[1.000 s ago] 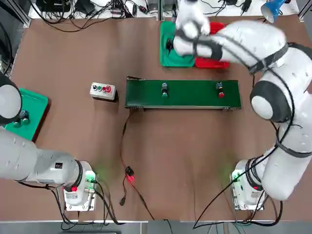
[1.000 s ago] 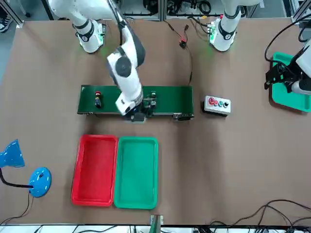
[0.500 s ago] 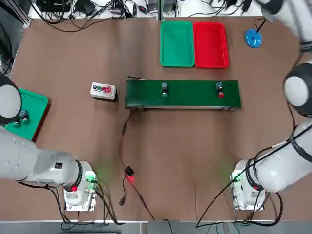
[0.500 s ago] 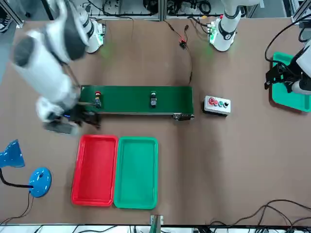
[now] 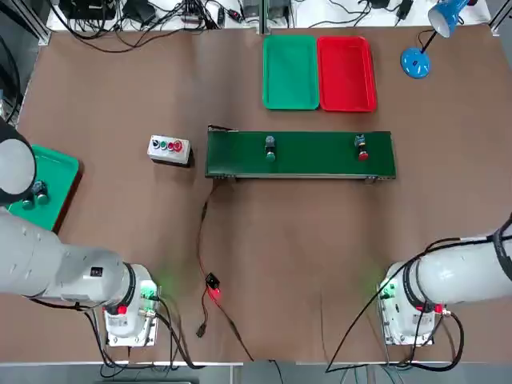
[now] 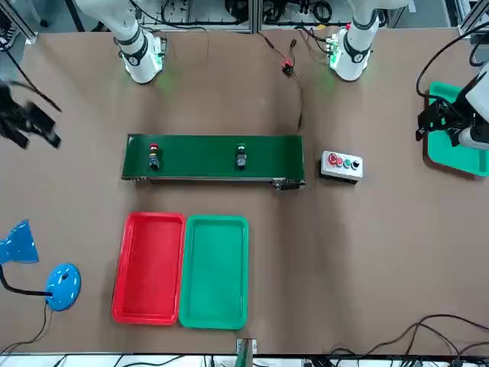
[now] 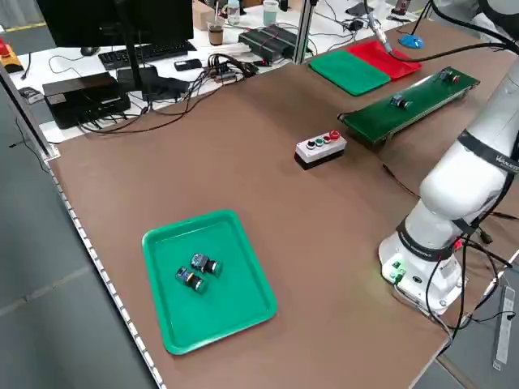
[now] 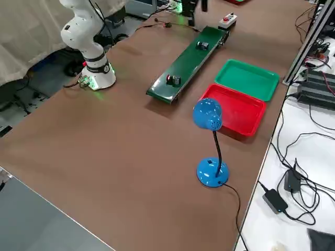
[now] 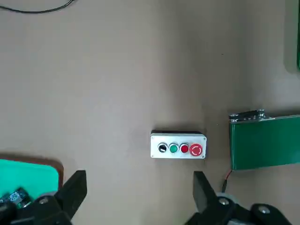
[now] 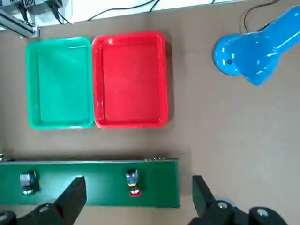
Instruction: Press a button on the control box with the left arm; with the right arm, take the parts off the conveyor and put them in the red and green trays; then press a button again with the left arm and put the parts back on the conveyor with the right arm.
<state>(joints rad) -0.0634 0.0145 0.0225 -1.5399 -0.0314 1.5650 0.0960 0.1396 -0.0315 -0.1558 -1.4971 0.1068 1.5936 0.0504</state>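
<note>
**Right pincer** [image 10: 138,187]: fingers spread wide, holding nothing, raised high off the right end of the conveyor [image 10: 89,183].

**Left pincer** [image 9: 138,180]: also wide and empty, raised at the far left of the surface [image 5: 320,240], well apart from the control box [image 9: 178,146].

**Parts:** both stood on the belt. One, seemingly green-capped [image 5: 270,147], was near mid-length. The other, seemingly red-capped [image 5: 362,148], was near the right end.

**Trays:** the green tray [image 5: 290,72] and red tray [image 5: 346,74] lay side by side beyond the conveyor, both empty.

**Step in hand (judged):** the layout suited either parts awaiting removal to the trays or parts already returned to the belt. The arms' raised, withdrawn poses suited both, so no particular next move could be prescribed.
</note>
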